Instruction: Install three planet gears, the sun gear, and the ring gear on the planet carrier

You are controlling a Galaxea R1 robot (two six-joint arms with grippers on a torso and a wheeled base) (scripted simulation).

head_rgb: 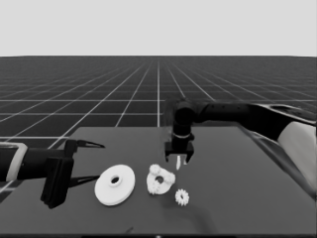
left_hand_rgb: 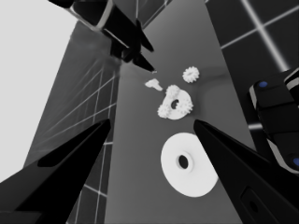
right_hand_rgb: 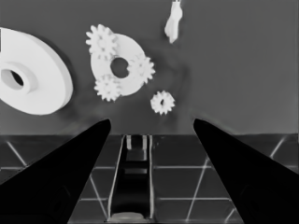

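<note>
Fingers of the right gripper (head_rgb: 179,159) hang spread and empty above the table, pointing down, with the thin white piece (head_rgb: 178,164) standing just below their tips, apart from them as far as I can tell. Just beside and nearer me sits the smaller round part (head_rgb: 159,180) with three gears (right_hand_rgb: 141,68) seated around its centre hole, which stays bare, so I judge the three outer gears are installed and the middle one is not. That fourth gear (head_rgb: 182,197) lies loose on the table beside the disc and nearer the jaws, probably the next thing to fetch, and it looks like the open jaws suit that. Farther off to the left lies the larger round part (head_rgb: 115,184), flat and untouched, waiting to go on last. The left gripper (head_rgb: 84,161) waits beside it over the table's left end, fingers wide apart, holding nothing.
</note>
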